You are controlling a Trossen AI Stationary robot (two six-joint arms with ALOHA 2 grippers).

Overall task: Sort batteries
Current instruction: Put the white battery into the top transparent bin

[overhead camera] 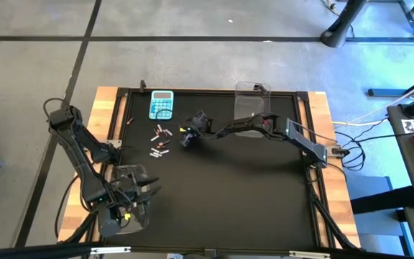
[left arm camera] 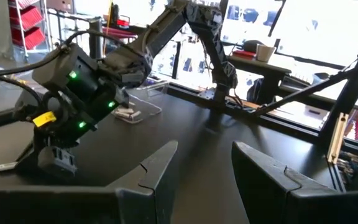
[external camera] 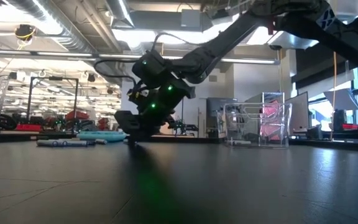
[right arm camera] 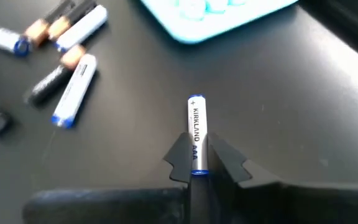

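Observation:
Several small batteries [overhead camera: 160, 140], white ones and dark ones with copper ends, lie loose on the black mat below a light-blue calculator [overhead camera: 162, 104]. Just to the right of them my right gripper [overhead camera: 187, 137] is low over the mat, shut on one white battery [right arm camera: 196, 134]. My left gripper [left arm camera: 204, 168] stands open with nothing between its fingers at the table's near left, over a clear bin [overhead camera: 124, 212]. My right gripper pinches the white battery's near end [right arm camera: 196, 163] between its two fingertips. The fingers slant down from the table's right side and run along the battery, which sticks out ahead of them. The battery lies about level at the mat; whether it is lifted does not show.
A second clear plastic bin [overhead camera: 252, 101] stands at the far right of the mat, right of the calculator. The loose batteries [right arm camera: 67, 68] lie close beside the held one. The middle and near right of the mat are bare.

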